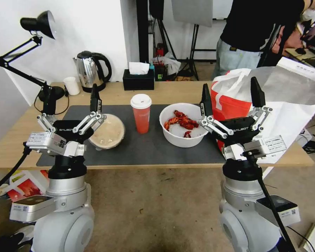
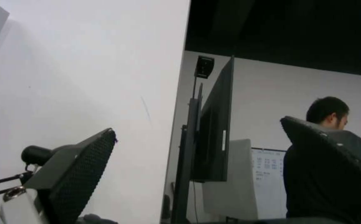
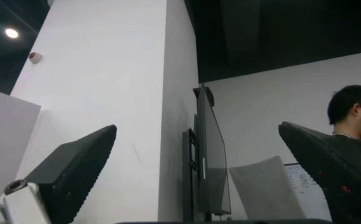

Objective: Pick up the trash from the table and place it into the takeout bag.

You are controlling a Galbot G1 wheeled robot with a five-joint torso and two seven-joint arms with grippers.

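On the light-wood table, a dark grey mat carries three leftovers in a row: a round beige lidded bowl, a red paper cup with a white lid, and a white bowl of glossy red crayfish shells. The left gripper is raised at the table's near edge, fingers spread and empty, just beside the beige bowl. The right gripper, also spread and empty, stands between the shell bowl and the crinkled red-and-white takeout bag.
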